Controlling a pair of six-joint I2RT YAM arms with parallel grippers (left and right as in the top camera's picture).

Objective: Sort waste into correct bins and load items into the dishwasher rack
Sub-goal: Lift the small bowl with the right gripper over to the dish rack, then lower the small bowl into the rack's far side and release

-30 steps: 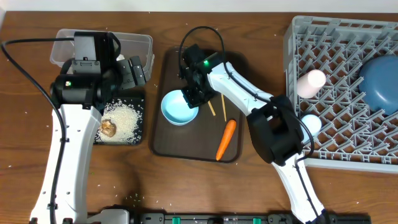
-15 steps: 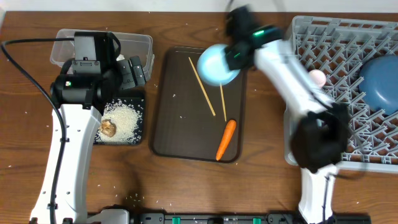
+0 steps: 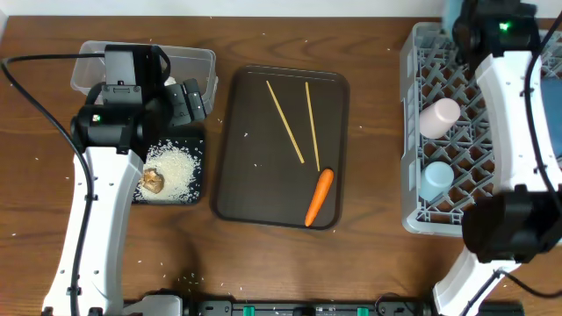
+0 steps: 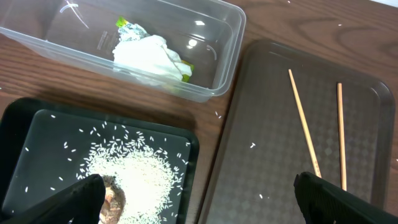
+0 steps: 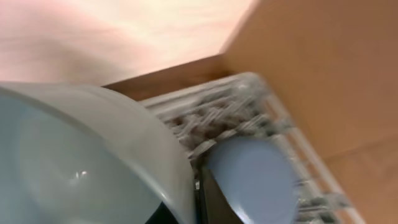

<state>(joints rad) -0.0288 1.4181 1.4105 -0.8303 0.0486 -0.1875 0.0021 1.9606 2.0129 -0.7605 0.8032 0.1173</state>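
No writing, label, brand or number can be read anywhere; the wrapper in the clear tub shows only yellow-green colour, with no legible print.

The tub holding tissue is sitting at the back left of the surface, with the shallow tray of rice just in front of it. The serving tray is lying in the middle, carrying two chopsticks and, nearer the front, a carrot. The rack is standing at the right with two cups in it.
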